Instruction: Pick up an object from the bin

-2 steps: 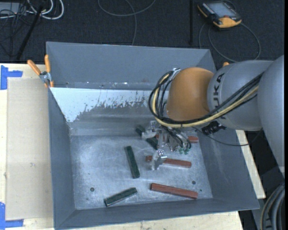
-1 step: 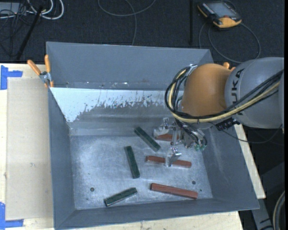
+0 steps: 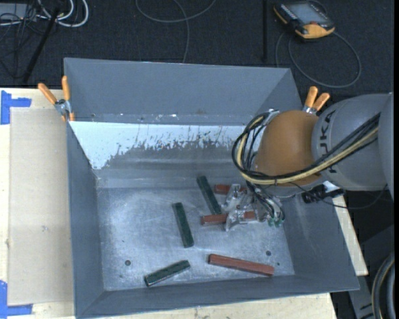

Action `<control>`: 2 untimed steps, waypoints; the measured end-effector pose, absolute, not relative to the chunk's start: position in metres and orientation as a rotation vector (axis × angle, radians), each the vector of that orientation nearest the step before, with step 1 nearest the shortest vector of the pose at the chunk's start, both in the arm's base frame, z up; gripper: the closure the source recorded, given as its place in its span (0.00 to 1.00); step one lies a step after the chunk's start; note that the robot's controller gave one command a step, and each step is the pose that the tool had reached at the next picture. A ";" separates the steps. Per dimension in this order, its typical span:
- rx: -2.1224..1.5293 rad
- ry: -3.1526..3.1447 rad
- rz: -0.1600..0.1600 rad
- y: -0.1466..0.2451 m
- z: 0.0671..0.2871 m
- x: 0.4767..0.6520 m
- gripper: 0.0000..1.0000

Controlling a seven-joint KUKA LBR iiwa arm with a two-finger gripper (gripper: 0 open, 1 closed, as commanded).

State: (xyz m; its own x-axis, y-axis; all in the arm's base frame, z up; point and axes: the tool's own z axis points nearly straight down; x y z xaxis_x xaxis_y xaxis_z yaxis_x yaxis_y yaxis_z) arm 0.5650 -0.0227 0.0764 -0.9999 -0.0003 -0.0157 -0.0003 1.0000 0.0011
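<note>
My gripper hangs low in the right part of the bin, under the orange wrist cover. Its fingertips are down at a short red-brown bar lying flat on the floor. A dark green bar leans just left of the fingers, running up towards the back wall. Another small red-brown piece lies right behind the gripper. I cannot make out the gap between the fingers, nor whether they touch the bar.
A dark green bar lies in the middle of the floor. A second green bar rests near the front wall. A long red-brown bar lies at the front right. The arm and its cables cover the bin's right side.
</note>
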 end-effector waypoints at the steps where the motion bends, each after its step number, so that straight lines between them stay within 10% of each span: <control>1: 0.000 3.126 0.002 -0.023 0.076 0.565 1.00; 2: 0.013 3.133 -0.001 -0.047 0.247 0.581 1.00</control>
